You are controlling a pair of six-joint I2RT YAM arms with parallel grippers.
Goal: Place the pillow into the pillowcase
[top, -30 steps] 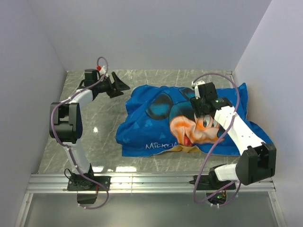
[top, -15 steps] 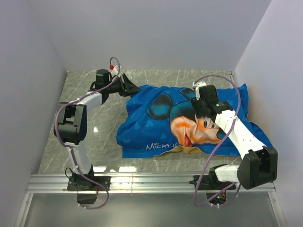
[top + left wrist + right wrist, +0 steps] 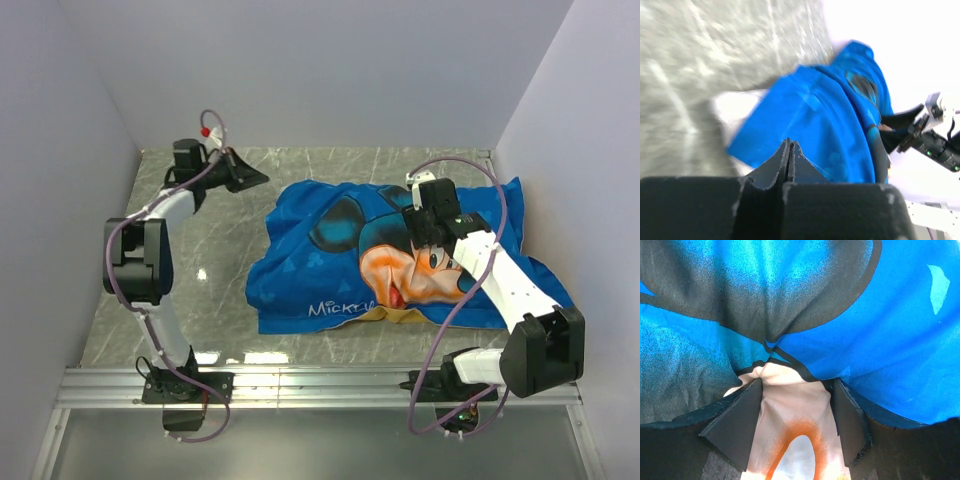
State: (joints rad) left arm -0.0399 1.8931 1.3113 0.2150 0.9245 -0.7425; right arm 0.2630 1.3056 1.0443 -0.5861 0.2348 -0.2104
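Note:
The pillowcase (image 3: 330,270) lies blue side up with the cartoon mouse face, plump and rumpled, across the middle and right of the table. The pillow is hidden; no white cushion shows. My right gripper (image 3: 420,222) presses down on the mouse's face, its jaws part open around a bulging fold of pillowcase (image 3: 890,315) that fills the gap of the gripper (image 3: 797,382). My left gripper (image 3: 262,180) hovers at the back left, apart from the case's left corner. In the left wrist view its gripper (image 3: 789,142) is shut with nothing in it, the pillowcase (image 3: 815,115) beyond.
Grey marble tabletop (image 3: 220,260) shows bare to the left of the case. Plain walls close in on the left, back and right. An aluminium rail (image 3: 320,385) carrying both arm bases runs along the near edge.
The left gripper reached toward the case's back-left corner, then drew back left and closed on nothing. The right arm and the pillowcase barely moved.

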